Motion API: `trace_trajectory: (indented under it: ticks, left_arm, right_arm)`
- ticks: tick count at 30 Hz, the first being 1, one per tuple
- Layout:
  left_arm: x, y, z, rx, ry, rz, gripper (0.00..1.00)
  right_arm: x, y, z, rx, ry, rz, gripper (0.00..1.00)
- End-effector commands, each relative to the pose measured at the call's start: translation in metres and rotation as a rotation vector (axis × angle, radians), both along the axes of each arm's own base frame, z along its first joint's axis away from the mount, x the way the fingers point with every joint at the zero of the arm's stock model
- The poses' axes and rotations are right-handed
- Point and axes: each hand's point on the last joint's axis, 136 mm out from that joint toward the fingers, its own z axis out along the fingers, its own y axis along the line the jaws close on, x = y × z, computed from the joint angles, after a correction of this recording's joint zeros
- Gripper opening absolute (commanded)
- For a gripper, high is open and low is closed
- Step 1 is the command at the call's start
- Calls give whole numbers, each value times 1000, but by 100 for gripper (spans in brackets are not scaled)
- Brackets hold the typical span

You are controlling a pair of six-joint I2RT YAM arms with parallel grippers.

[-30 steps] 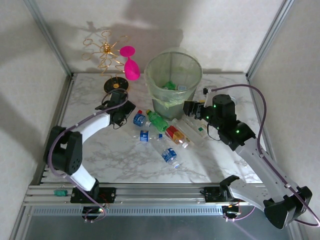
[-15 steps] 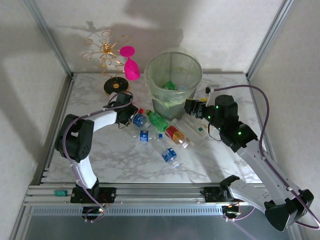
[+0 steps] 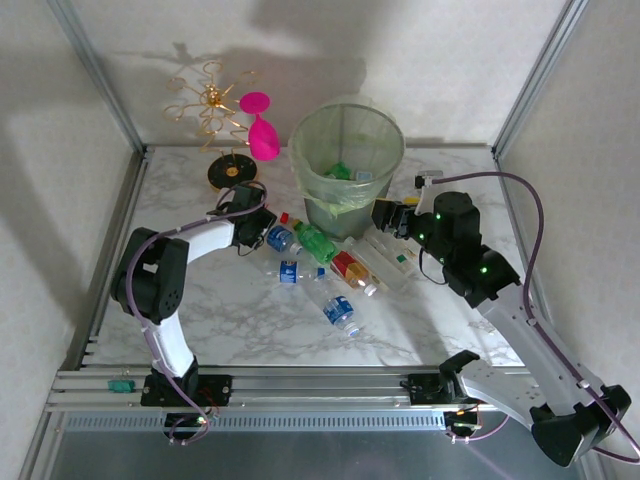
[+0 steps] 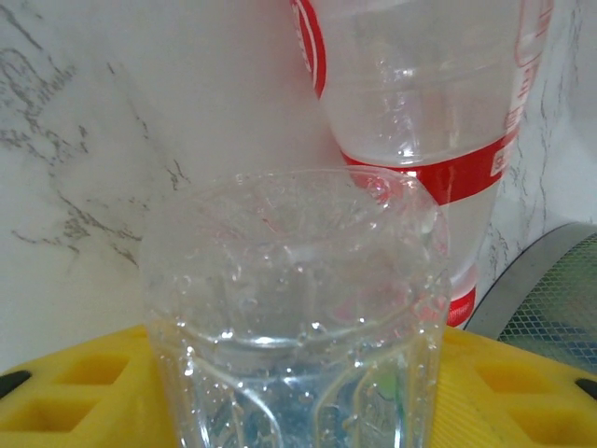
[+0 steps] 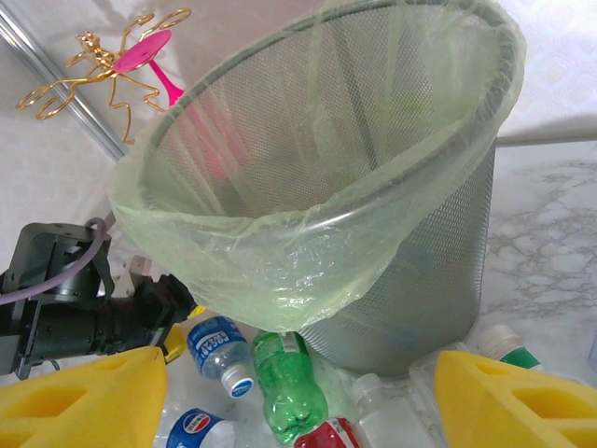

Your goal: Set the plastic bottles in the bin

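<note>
At the upper left of the overhead view, a gold wire rack [image 3: 210, 100] and a pink goblet [image 3: 262, 135] stand at the back of the marble table [image 3: 200, 320]. Below them, left of centre, the left gripper [image 3: 257, 232] is clenched on a blue-labelled bottle [image 3: 282, 238]. In its wrist view the bottle's clear base fills the gap between the yellow pads [image 4: 75, 392], which press on both sides. A clear red-banded bottle [image 4: 420, 112] lies just beyond it.

At the centre of the overhead view more plastic bottles lie loose on the table. There is a green bottle [image 3: 315, 243], a small blue-labelled one [image 3: 290, 270], a red-labelled bottle [image 3: 350, 267] and a clear bottle [image 3: 340, 311] lowest in the frame. A pair of clear bottles [image 3: 385, 255] lies to their right.

The bin [image 3: 380, 135] stands upright at top centre, lined with a pale green bag, with a few bottles visible inside. Just right of it, the right gripper [image 3: 387, 215] faces the bin's wall, released, its jaws wide apart with nothing between them.
</note>
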Motion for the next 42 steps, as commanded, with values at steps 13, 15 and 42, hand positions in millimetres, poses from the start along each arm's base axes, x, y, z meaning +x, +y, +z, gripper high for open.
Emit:
trace_trajectory:
  ticks: [13,15,42]
  left_arm:
    - [-27,20,156,30,-294,-48,45]
    - [-37,18,179,39,-352,-110,44]
    - [-134,-94,326,-235,-964,-724,41]
  right_arm:
    - [-20,20,25,55,9,144,75]
    - [-21,29,20,67,33,186,75]
    - [-69,193,42,256,134,852,95]
